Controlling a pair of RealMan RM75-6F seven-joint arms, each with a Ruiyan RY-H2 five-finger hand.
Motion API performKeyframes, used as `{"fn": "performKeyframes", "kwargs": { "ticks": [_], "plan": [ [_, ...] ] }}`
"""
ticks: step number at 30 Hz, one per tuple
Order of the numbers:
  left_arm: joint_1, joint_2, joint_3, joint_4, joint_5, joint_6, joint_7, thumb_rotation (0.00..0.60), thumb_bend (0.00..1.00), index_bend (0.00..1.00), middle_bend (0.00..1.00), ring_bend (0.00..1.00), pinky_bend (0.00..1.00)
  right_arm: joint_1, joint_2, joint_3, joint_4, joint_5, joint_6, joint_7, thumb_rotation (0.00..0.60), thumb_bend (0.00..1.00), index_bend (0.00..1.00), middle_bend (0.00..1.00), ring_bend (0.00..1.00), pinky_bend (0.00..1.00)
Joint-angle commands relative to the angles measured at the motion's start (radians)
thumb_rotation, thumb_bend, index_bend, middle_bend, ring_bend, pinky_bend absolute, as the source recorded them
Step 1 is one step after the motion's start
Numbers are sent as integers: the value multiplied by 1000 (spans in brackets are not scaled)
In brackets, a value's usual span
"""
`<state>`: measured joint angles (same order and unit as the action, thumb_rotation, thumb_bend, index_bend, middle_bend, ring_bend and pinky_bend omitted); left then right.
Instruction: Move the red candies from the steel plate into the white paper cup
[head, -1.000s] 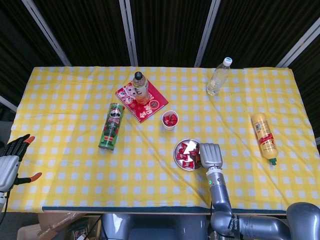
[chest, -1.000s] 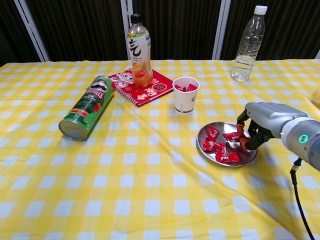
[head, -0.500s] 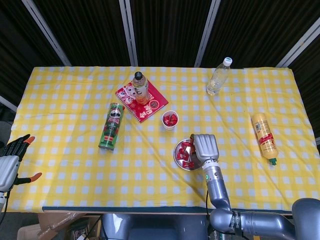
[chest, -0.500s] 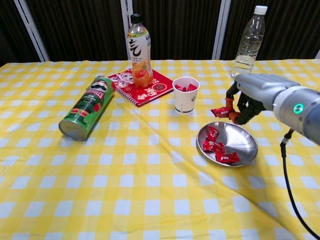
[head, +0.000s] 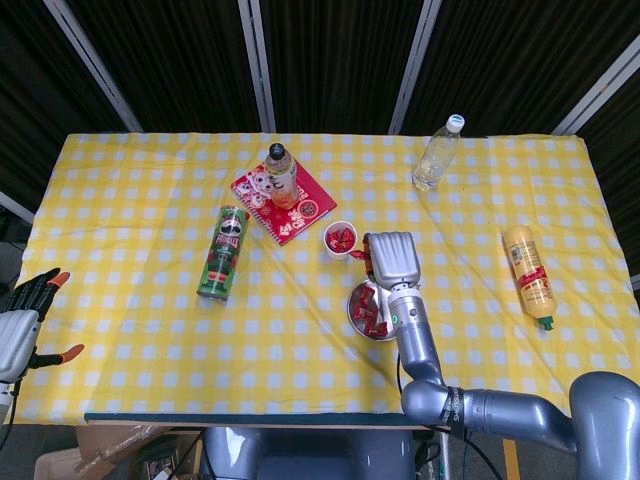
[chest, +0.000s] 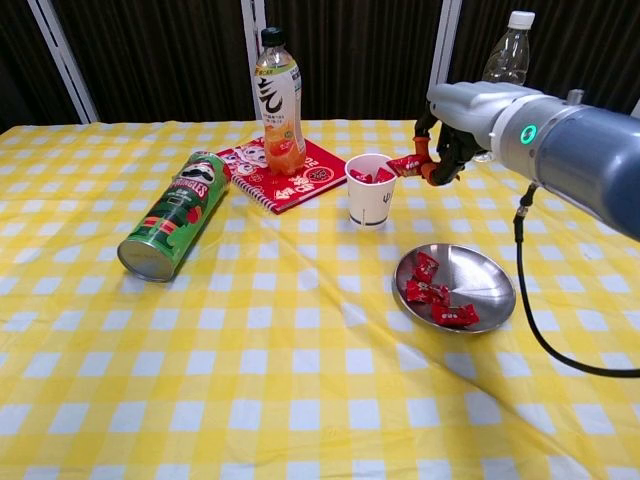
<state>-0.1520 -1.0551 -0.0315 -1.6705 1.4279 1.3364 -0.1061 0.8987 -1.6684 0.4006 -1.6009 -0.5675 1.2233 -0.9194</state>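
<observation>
The steel plate (chest: 482, 268) (head: 357, 301) holds several red candies (chest: 432, 294) (head: 370, 308) on its left side. The white paper cup (chest: 370, 197) (head: 339, 249) stands behind it, upright, with red candies inside. My right hand (chest: 452, 125) (head: 392, 257) hangs just right of the cup's rim and pinches one red candy (chest: 405, 164) that reaches toward the rim. In the head view the hand hides part of the plate. My left hand (head: 20, 312) stays open off the table's left edge, holding nothing.
A green chips can (chest: 176, 213) lies on its side at the left. An orange drink bottle (chest: 279, 104) stands on a red notebook (chest: 313, 174) behind the cup. A clear water bottle (chest: 502, 62) stands behind my right hand. A yellow bottle (head: 528, 275) lies at the far right.
My right hand lifted a red candy off the plate and carried it up and left to the cup's rim. The left hand has not moved.
</observation>
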Motion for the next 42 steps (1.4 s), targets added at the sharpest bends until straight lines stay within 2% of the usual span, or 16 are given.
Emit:
{"fn": "performKeyframes", "kwargs": {
  "ticks": [1, 13, 24, 27, 30, 32, 37, 42],
  "plan": [
    [-1, 0, -2, -2, -8, -4, 4, 600, 31, 0, 0, 0, 0, 39, -18, 20, 56, 19, -36, -9, 600, 642, 584, 823, 904, 924],
    [-9, -1, -11, -28, -43, -24, 31, 600, 31, 0, 0, 0, 0, 138, -94, 37, 276, 56, -150, 20, 600, 642, 584, 823, 903, 924],
    [-15, 4, -14, -41, -63, -42, 42, 600, 31, 0, 0, 0, 0, 200, -165, 24, 410, 56, -214, 50, 600, 642, 584, 823, 904, 924],
    [-16, 6, -14, -42, -63, -44, 39, 600, 31, 0, 0, 0, 0, 210, -181, 19, 442, 47, -221, 60, 600, 642, 532, 823, 904, 924],
    [-16, 8, -14, -43, -64, -46, 36, 600, 31, 0, 0, 0, 0, 216, -192, 16, 461, 34, -220, 71, 600, 602, 420, 823, 903, 924],
    [-16, 10, -14, -44, -63, -45, 33, 600, 31, 0, 0, 0, 0, 219, -195, 13, 465, 23, -214, 75, 600, 559, 381, 823, 903, 924],
    [-13, 11, -12, -42, -58, -41, 24, 600, 31, 0, 0, 0, 0, 215, -191, 10, 444, -4, -187, 90, 600, 522, 365, 823, 904, 924],
    [-7, 12, -9, -31, -47, -34, 2, 600, 31, 0, 0, 0, 0, 190, -160, 2, 361, -14, -126, 77, 600, 522, 356, 823, 904, 924]
  ]
}}
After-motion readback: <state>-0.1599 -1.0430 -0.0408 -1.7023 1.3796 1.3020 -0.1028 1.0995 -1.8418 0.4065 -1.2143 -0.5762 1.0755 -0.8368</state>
